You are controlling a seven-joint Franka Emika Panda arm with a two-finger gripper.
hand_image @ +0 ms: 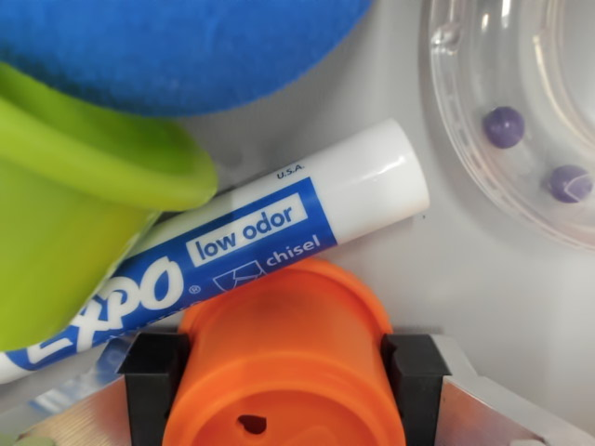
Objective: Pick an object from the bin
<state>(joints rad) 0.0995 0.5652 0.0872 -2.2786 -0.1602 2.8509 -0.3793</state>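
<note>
Orange plastic fills the jaws: the gripper (pixel 284 372) pinches an orange cup (pixel 284 362) between its black pads (pixel 153 376), low in the bin (pixel 483 297). Going left to right, a green cup (pixel 74 214), an Expo marker (pixel 251 246) and a clear ring toy (pixel 521 111) crowd close, so lift straight up, grip firm. The wrist points straight down.

An orange plastic cylinder (pixel 284 362) sat at bottom centre between the gripper (pixel 284 386) pads. Behind it a white-and-blue Expo marker (pixel 251 246) ran diagonally. A lime-green plastic cup (pixel 65 204) occupied the left, a blue foam piece (pixel 177 46) the top, a clear plastic ring with purple beads (pixel 521 111) the upper right.
</note>
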